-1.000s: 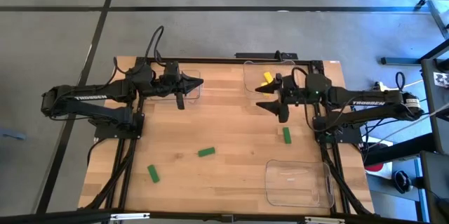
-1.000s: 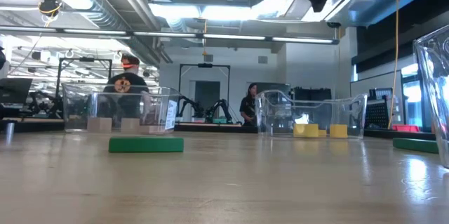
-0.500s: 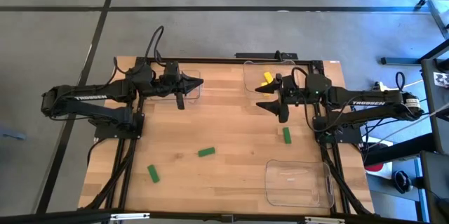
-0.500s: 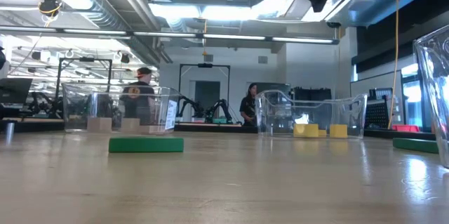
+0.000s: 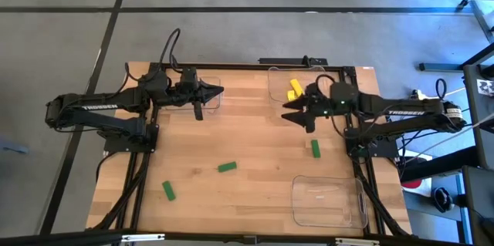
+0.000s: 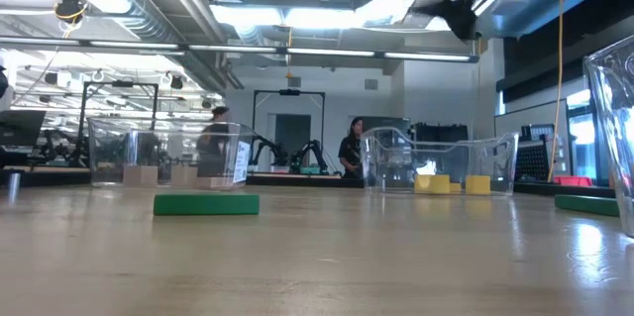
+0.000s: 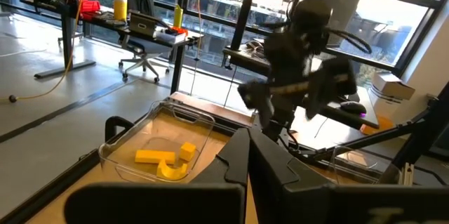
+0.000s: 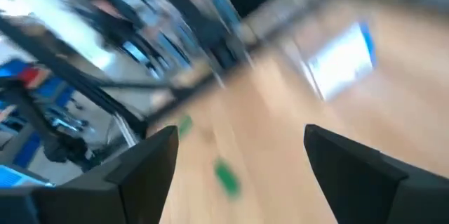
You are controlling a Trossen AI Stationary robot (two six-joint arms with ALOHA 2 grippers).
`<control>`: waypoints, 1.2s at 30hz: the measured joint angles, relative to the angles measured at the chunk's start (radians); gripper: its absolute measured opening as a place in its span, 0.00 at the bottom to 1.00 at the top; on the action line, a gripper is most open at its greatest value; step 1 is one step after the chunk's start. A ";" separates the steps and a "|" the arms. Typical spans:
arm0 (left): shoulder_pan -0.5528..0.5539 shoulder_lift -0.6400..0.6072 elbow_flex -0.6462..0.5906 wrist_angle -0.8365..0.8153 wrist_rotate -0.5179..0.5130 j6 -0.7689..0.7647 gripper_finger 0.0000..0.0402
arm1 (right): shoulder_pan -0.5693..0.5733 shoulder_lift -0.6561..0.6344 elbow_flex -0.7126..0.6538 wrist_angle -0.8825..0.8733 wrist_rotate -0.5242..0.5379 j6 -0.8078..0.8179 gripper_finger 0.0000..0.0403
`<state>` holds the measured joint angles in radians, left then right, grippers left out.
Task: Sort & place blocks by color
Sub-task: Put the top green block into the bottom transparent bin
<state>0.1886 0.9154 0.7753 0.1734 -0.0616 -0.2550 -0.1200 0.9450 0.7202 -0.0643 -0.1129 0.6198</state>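
Wooden table [image 5: 247,134], three green blocks [image 5: 227,167] lying loose, three clear trays [image 5: 326,200] near its edges

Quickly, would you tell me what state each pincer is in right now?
Left pincer: closed, holding nothing.
Right pincer: open, empty.

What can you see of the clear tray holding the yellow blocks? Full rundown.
The clear tray sits at the table's far edge on the right arm's side. It looks like transparent plastic, rectangular with rounded corners, upright walls and a handle-like lip at one end. Inside lie yellow blocks: the left wrist view shows a flat bar, a cube and a third piece bunched together. The open right gripper hovers just beside it, not touching.
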 joint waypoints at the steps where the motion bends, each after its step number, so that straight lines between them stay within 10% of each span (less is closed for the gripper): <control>1: 0.000 0.000 0.000 0.000 0.000 0.000 0.00 | 0.003 0.000 0.013 -0.092 -0.002 0.051 0.77; 13: 0.000 0.000 0.000 0.000 0.000 0.001 0.00 | 0.183 0.034 0.013 -0.920 0.041 0.602 0.77; 36: 0.000 0.000 0.000 0.000 0.000 0.000 0.00 | 0.296 0.396 -0.149 -0.670 0.084 0.898 0.77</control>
<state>0.1886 0.9150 0.7757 0.1738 -0.0620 -0.2546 0.1757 1.3414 0.5717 -0.7345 -0.0293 1.5181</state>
